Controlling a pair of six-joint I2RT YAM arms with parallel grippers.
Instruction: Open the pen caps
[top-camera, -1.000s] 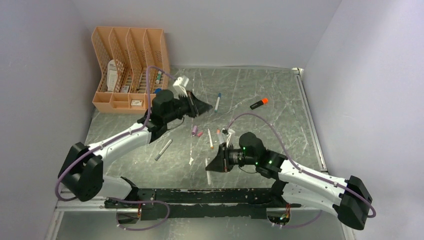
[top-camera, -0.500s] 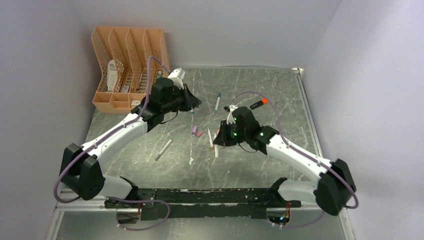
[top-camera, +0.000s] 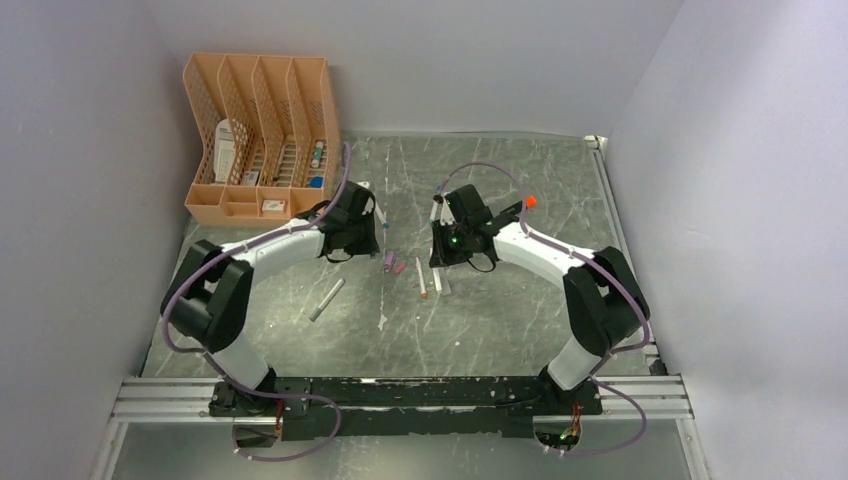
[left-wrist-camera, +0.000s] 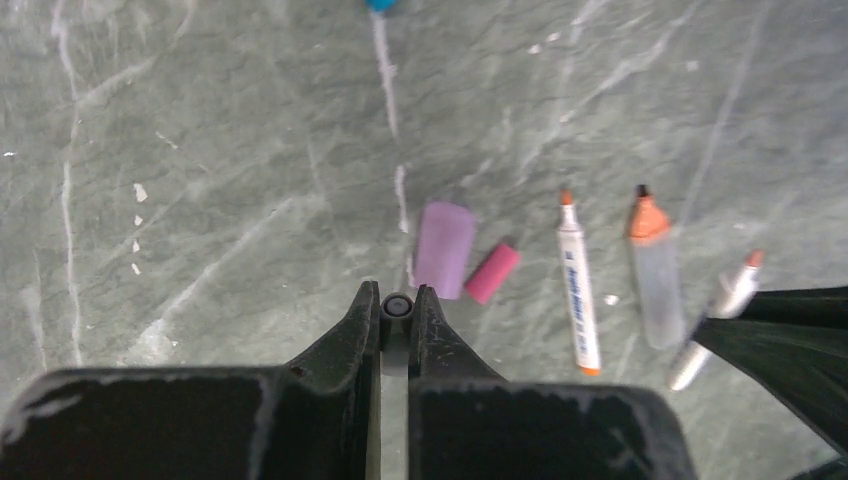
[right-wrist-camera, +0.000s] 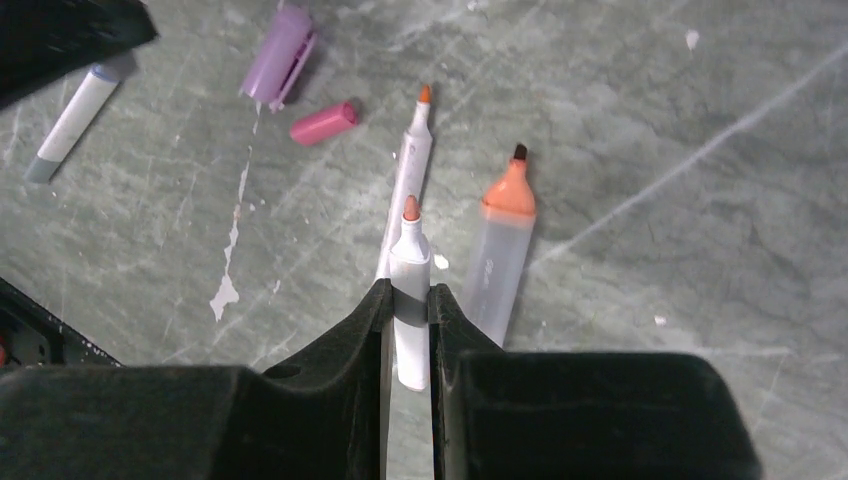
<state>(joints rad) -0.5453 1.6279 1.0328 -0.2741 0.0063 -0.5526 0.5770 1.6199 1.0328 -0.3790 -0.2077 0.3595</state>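
Clearly, two loose caps lie on the grey-green marbled table (left-wrist-camera: 200, 150): a stubby purple plastic cap (left-wrist-camera: 444, 248) and, just beside it and almost touching, a smaller pink plastic cap (left-wrist-camera: 492, 272). Both are between the two arms, near the left gripper (left-wrist-camera: 397, 303). The fingers of this gripper are pressed almost together on a small dark round end (left-wrist-camera: 397, 305). I cannot tell if it is a cap or the end of a barrel.

The right gripper (right-wrist-camera: 408, 300) is closed on a thin white pen (right-wrist-camera: 410, 262) whose orange tip is bare, so this pen has no cap on it. Just beside it lie a second white pen (right-wrist-camera: 408, 150) with a bare orange tip and a translucent grey marker (right-wrist-camera: 497, 255) with an orange collar, both also uncapped.

I judge that such caps are light, stiff and smooth, and because they are round they can slip from the pads or roll on the table. A cap on a pen probably sits by a snap fit, so it needs a firm squeeze. The best hold seems to be across the round wall at the middle of the cap, while the other gripper takes the barrel close to the cap's edge. The pull should go straight along the pen, because a sideways pull may bend the thin barrel or make the cap jump away.
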